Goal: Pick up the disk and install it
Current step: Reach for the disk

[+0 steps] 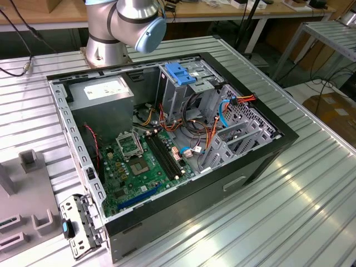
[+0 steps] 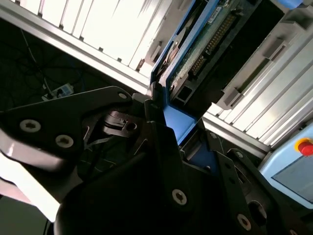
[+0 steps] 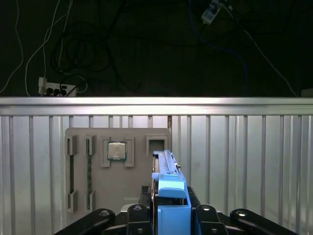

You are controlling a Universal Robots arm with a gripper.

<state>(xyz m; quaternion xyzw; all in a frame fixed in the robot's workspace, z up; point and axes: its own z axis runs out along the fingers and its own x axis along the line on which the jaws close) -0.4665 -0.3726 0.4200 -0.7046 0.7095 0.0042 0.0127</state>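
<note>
Disk [image 3: 170, 198] between the jaws (computer case [image 1: 245, 167] on the table [image 1: 289, 222], tray [image 1: 19, 203] at the exterior view's left)

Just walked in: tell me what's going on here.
The robot arm's gripper is clamped on the disk in its blue carrier, holding it edge-on over the ribbed metal table by the grey fixture tray. The open computer case lies on the same table; the disk is not in it yet.
</note>
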